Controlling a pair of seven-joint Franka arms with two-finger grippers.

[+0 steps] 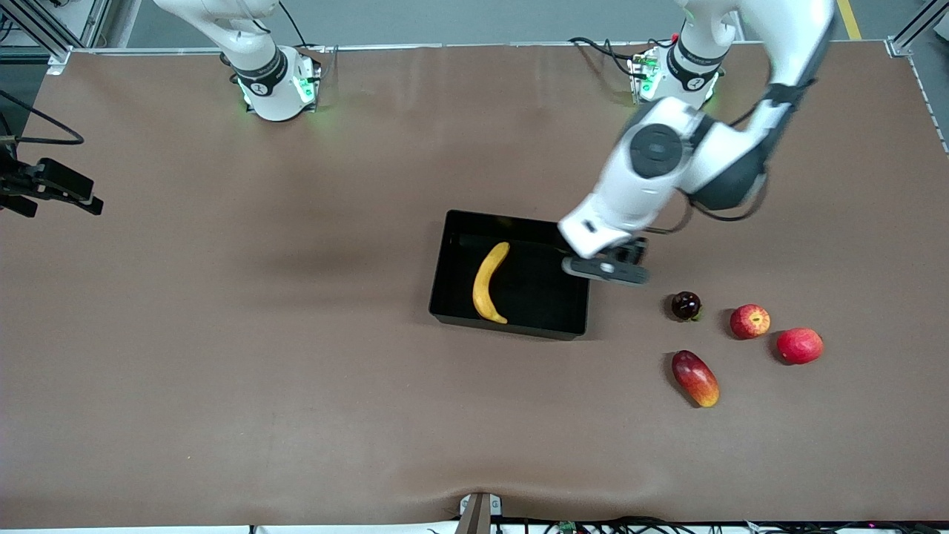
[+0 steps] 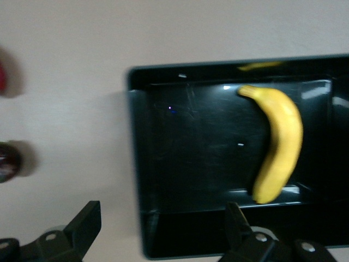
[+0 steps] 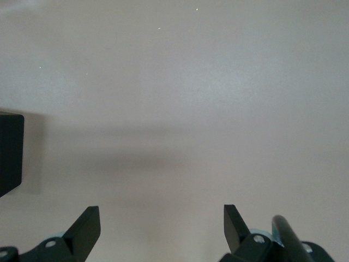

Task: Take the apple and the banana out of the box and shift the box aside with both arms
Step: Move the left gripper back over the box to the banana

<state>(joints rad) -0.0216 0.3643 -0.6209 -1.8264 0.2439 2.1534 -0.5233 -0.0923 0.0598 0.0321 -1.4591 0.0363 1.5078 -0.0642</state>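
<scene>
One black tray (image 1: 445, 285) is sitting near the middle of the table (image 1: 222, 334), and one banana (image 1: 490, 282) is lying inside it, toward the tray wall at the right arm's end, its length running from the wall nearest the robot bases to the wall nearest the front camera. The rest of the tray floor toward the left arm's end is lying bare.

Four fruits are resting on the table outside the tray, toward the left arm's end, none touching another:
- one dark maroon fruit (image 1: 686, 305), closest to the tray;
- one small apple (image 1: 749, 321), beside it;
- one round red fruit (image 1: 799, 345), closest to the left arm's end of the table;
- one mango (image 1: 695, 378), nearest the front camera.

A strip of bare table is separating the tray from the maroon fruit. Wide bare surface is stretching from the tray toward the right arm's end and toward the front camera's table edge.

The left gripper (image 2: 163, 224) is hovering over the tray wall at the left arm's end, one finger over the table and one over the tray; its fingers (image 2: 84, 221) are spread apart and gripping nothing. The right gripper (image 3: 162, 226) is waiting over bare table, with a tray corner (image 3: 11, 150) at the margin of the right wrist view; its fingers (image 3: 87, 226) are likewise spread and empty.
</scene>
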